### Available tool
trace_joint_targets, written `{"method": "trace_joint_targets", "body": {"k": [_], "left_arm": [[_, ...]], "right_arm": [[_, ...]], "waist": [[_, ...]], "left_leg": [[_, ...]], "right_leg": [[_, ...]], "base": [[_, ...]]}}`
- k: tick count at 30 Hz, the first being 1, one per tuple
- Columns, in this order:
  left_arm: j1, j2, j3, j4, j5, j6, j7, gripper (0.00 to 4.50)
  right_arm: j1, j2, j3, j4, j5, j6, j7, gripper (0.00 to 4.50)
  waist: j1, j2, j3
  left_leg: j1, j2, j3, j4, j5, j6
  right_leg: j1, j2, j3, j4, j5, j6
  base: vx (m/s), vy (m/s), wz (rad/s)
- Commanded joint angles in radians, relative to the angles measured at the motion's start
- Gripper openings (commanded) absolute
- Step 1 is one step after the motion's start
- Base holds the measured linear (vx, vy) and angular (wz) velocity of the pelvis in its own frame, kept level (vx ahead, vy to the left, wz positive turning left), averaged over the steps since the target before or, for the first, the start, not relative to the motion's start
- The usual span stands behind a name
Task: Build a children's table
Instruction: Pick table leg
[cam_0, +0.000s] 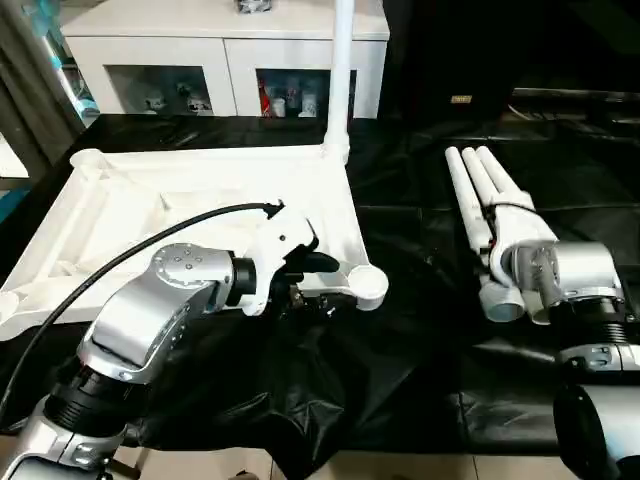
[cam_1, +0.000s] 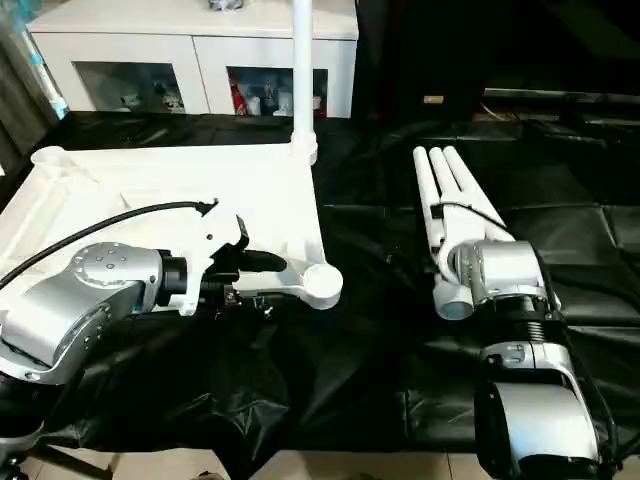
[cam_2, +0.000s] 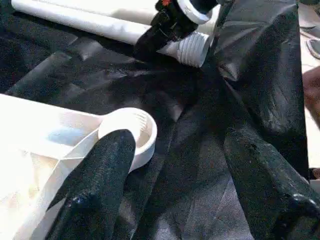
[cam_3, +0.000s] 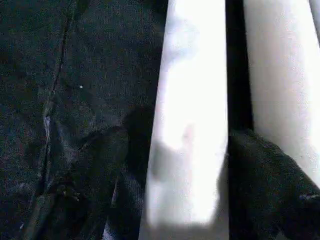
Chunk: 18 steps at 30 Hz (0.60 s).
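The children's table lies as a white top (cam_0: 200, 200), underside up, on black cloth. One leg (cam_0: 340, 80) stands upright in its far right corner socket. My left gripper (cam_2: 180, 145) is open at the near right corner socket (cam_0: 368, 285); one finger (cam_2: 100, 180) rests over the top's edge beside the socket and the other is over the cloth. To the right, three loose legs (cam_0: 480, 200) lie side by side. My right gripper (cam_3: 175, 137) stands open over their near ends, its fingers on either side of one leg (cam_3: 192, 90).
A white glass-door cabinet (cam_0: 170, 60) stands behind the table. Wrinkled black cloth (cam_0: 400, 380) covers the work surface to its front edge. A dark box (cam_0: 460, 60) sits at the back right. A black cable (cam_0: 120, 260) runs along my left forearm.
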Motion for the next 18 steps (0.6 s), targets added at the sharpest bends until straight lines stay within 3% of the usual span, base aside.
{"method": "trace_joint_targets", "body": {"k": [1,9,15,18], "left_arm": [[-0.016,0.010,-0.012,0.003,0.008,-0.010,-0.007,3.38],[-0.033,0.034,-0.026,0.014,0.015,-0.017,-0.031,3.39],[-0.065,0.032,-0.036,0.051,0.033,-0.030,-0.031,3.39],[-0.074,0.008,-0.014,0.072,0.032,-0.040,-0.006,3.77]], "right_arm": [[-0.014,-0.004,0.006,0.038,0.001,-0.007,0.005,3.34],[-0.049,-0.002,-0.003,0.189,0.010,-0.046,0.045,2.52],[-0.080,-0.002,-0.034,0.285,0.025,-0.095,0.046,2.04],[-0.084,-0.003,-0.052,0.306,0.034,-0.113,0.040,1.89]], "waist": [[0.001,-0.015,-0.078],[0.000,-0.010,-0.076],[-0.001,-0.012,-0.074],[0.000,-0.011,-0.076]], "left_leg": [[0.003,0.021,-0.001,-0.055,-0.073,0.023],[0.005,0.021,-0.003,-0.055,-0.125,0.005],[0.005,0.021,-0.004,-0.055,-0.160,-0.009],[0.005,0.021,-0.005,-0.055,-0.155,-0.010]], "right_leg": [[0.065,-0.051,0.045,-0.058,-0.136,-0.212],[0.061,-0.051,0.043,-0.063,-0.196,-0.204],[0.060,-0.053,0.042,-0.066,-0.240,-0.194],[0.061,-0.052,0.042,-0.065,-0.226,-0.196]], "base": [[0.000,0.000,0.00],[0.000,0.000,0.00],[0.000,0.000,0.00],[0.000,0.000,0.00]]}}
